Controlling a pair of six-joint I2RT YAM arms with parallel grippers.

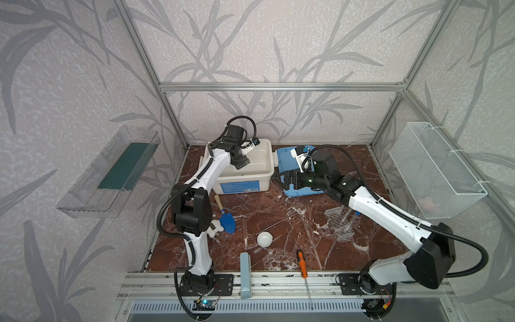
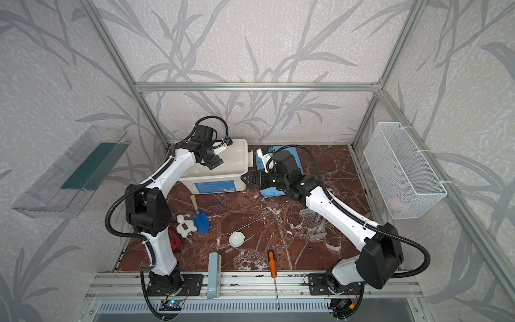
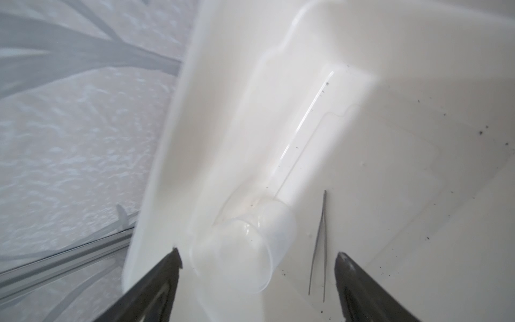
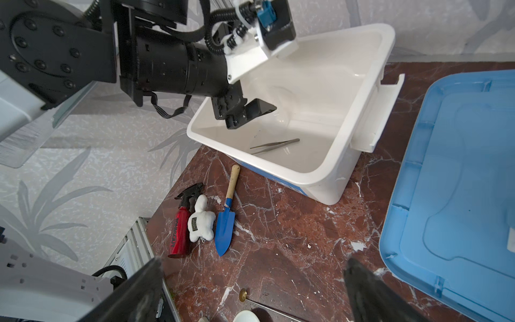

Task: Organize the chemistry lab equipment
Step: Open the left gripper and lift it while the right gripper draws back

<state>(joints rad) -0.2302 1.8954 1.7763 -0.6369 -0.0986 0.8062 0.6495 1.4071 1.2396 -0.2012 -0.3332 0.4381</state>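
Observation:
My left gripper (image 3: pixel 258 253) hangs open over the white bin (image 3: pixel 223 83), also seen in both top views (image 1: pixel 242 163) (image 2: pixel 216 163). Under its spread jaws a clear beaker (image 3: pixel 267 223) lies on its side in the bin, touched by neither finger. Metal tweezers (image 3: pixel 319 251) lie beside it. My right gripper (image 4: pixel 255 260) is open and empty above the table between the bin and a blue lid (image 4: pixel 459 181). On the table sit a small white dish (image 1: pixel 264 239), a thin rod (image 1: pixel 278 223) and a clear tube rack (image 1: pixel 338 223) with blue-capped test tubes (image 1: pixel 352 216).
A blue trowel (image 1: pixel 227 223), a white plush toy (image 4: pixel 200 220) and a red spray bottle (image 4: pixel 179 223) lie by the left arm's base. An orange-handled screwdriver (image 1: pixel 302 264) and a grey-blue block (image 1: pixel 245 274) lie at the front edge. A wire basket (image 1: pixel 434 170) hangs on the right wall.

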